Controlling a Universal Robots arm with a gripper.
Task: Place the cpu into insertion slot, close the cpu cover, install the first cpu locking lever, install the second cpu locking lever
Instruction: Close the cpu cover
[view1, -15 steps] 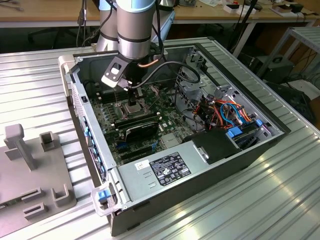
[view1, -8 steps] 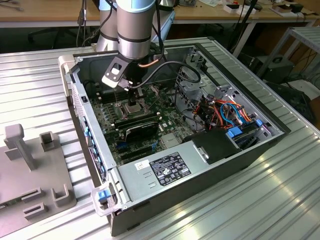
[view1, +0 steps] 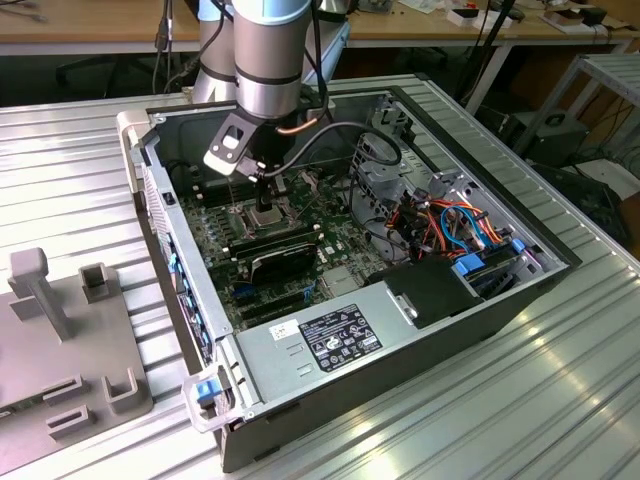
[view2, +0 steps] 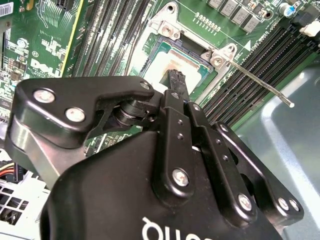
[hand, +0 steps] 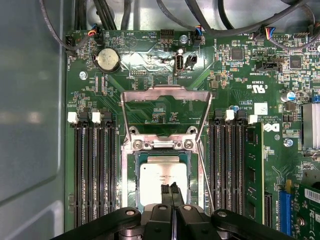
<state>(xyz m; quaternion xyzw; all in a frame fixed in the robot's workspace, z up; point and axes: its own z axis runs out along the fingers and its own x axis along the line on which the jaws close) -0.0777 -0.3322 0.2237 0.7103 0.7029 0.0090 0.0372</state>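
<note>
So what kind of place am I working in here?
Probably a robotics lab or workshop bench: an open computer case sits on a ribbed aluminium table, a grey parts fixture lies beside it, and wooden desks trailing cables stand behind.

Exterior view: bright, even room light from above. Streak glare on the ribbed table (view1: 560, 400) and a sheen on the power supply label (view1: 325, 340). The inside of the case (view1: 470, 115) is darker, and the arm (view1: 265, 60) shades the board (view1: 215, 235) under it. Light grain.

First wrist view: board evenly lit. The cover (hand: 165, 92) glints and the cpu (hand: 162, 172) top is pale with a mild sheen. The case wall shows a hazy grey reflection. The gripper (hand: 170, 189) is near black with little detail.

Second wrist view: cpu top blown out to warm white. Hard highlight along the lever (view2: 255, 80). The gripper body is close to the lens, glossy and slightly soft, with bright spots on its screws. Some stretch at the edges.
</note>
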